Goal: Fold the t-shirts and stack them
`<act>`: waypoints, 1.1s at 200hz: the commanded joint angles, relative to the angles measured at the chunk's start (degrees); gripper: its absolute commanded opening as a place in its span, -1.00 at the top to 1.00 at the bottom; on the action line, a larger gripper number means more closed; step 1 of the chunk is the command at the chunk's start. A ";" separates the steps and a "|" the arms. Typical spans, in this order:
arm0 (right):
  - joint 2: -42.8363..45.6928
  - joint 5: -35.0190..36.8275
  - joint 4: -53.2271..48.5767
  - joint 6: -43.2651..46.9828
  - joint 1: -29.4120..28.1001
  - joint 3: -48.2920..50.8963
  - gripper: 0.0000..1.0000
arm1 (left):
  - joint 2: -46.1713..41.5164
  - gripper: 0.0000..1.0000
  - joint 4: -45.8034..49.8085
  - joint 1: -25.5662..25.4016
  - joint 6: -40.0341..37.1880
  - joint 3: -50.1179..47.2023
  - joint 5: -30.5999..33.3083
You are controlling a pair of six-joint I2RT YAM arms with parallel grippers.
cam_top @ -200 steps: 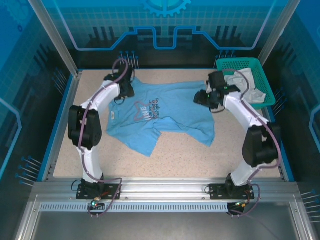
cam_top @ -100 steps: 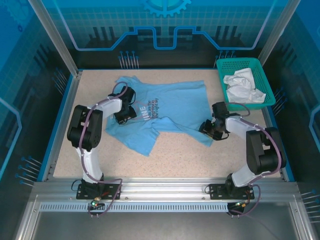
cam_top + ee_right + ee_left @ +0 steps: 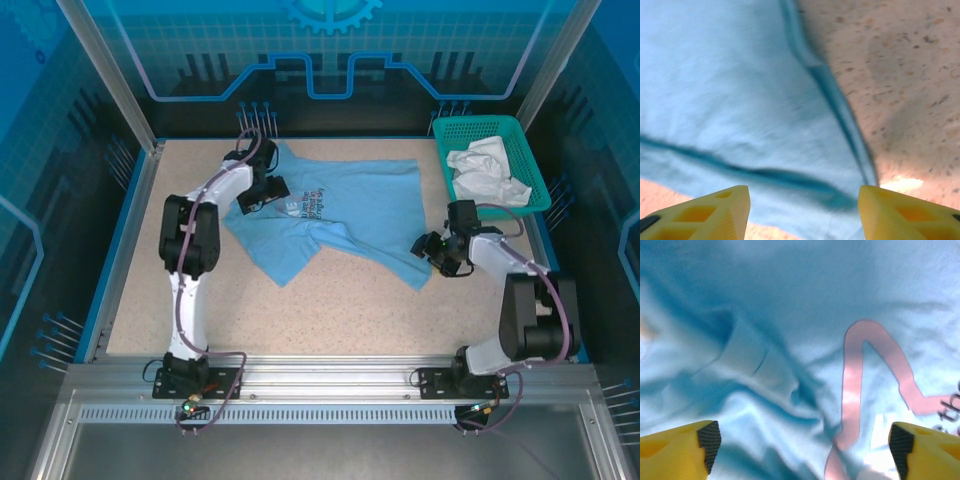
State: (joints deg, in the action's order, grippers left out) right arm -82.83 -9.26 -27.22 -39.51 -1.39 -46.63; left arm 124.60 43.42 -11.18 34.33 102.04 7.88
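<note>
Bright, even overhead light, soft shadows; both wrist views smeared, perhaps out of focus.

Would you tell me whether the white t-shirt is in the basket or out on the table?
In: the white t-shirt lies crumpled inside the teal mesh basket.

- Tabletop [image 3: 330, 320]: speckled beige, stone-like finish, flat, evenly lit from above, with soft shadows.
- Blue edging [image 3: 114, 262]: borders the tabletop on the left, right and far sides.
- Far wall panel [image 3: 330, 60]: translucent blue with a fine grid and a bright circuit-style line. Part of a gear emblem [image 3: 332, 10] shows at top centre.
- Side panels [image 3: 40, 200]: matching blue, left and right, with line patterns.
- Aluminium posts [image 3: 105, 75]: two, slanting up at the far corners.
- Aluminium rail [image 3: 330, 378]: spans the near edge. A slotted strip [image 3: 330, 413] lies just nearer.
</note>
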 commanded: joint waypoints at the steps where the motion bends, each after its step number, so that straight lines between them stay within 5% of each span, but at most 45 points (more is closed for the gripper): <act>1: 5.40 1.39 -4.40 1.25 -3.01 -0.44 -0.21 | -15.02 -0.82 1.00 0.12 1.07 -9.61 0.34; 35: 12.94 1.30 -3.83 -1.52 -6.33 5.79 -0.16 | -35.04 -0.56 -9.27 -2.78 7.39 -37.94 -6.41; 72: 11.70 1.90 -4.24 -0.20 -8.09 7.71 -0.12 | -41.55 -0.45 -19.99 -9.45 15.94 -57.12 -16.39; 157: 6.43 5.16 -6.32 -1.60 -9.92 7.52 -0.02 | -35.91 -0.47 -33.10 -12.14 25.06 -61.13 -19.82; 188: 6.81 5.30 -7.85 -3.67 -10.00 9.79 0.01 | -32.39 -0.34 -38.32 -12.70 28.38 -62.22 -23.04; 220: 6.97 7.10 -9.56 -4.23 -10.02 10.38 0.06 | -32.22 -0.20 -35.82 -15.92 26.94 -61.32 -18.61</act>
State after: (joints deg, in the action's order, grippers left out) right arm -76.51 -4.34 -33.41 -42.28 -10.79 -36.75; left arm 87.55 15.57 -22.85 60.53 40.80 -8.54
